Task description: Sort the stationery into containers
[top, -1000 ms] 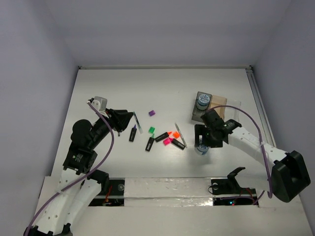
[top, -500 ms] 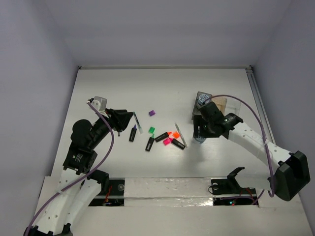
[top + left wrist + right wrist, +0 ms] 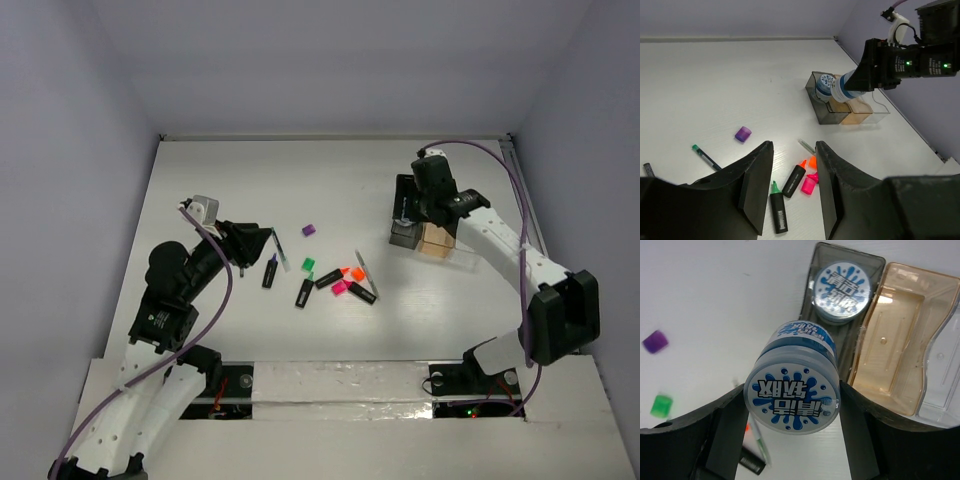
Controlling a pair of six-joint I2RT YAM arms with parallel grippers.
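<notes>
- While the right end effector (image 3: 791,390) clamps it from both sides, a round blue-and-white piece (image 3: 791,405) hangs clear of the tabletop (image 3: 250,190), its printed end turned toward the wrist camera.
- Its far end sits over the near part of the dark grey holder (image 3: 852,340); whether it touches the holder I cannot tell.
- A second round piece (image 3: 841,291) with the same pattern lies inside that holder at the far end, printed face up.
- Along the holder's long side stands a tan box, with a clear box beyond it.
- Well apart from all three containers, near the middle of the tabletop, the markers lie in a loose cluster: a green-tipped highlighter (image 3: 777,212), an orange-tipped highlighter (image 3: 795,180) just beside it, and a pink-tipped highlighter (image 3: 360,293) next to that.
- A loose orange cap (image 3: 812,162) rests close to the orange tip, and a loose green cap (image 3: 308,264) lies just beyond the green-tipped highlighter.
- A purple-tipped highlighter (image 3: 271,271) lies to the left of the cluster, and a loose purple cap (image 3: 743,134) sits alone farther back.
- A thin green pen (image 3: 705,156) lies flat on the left side.
- The left end effector (image 3: 793,150) hovers above the tabletop to the left of the cluster, its fingers a moderate way apart with nothing between them.
</notes>
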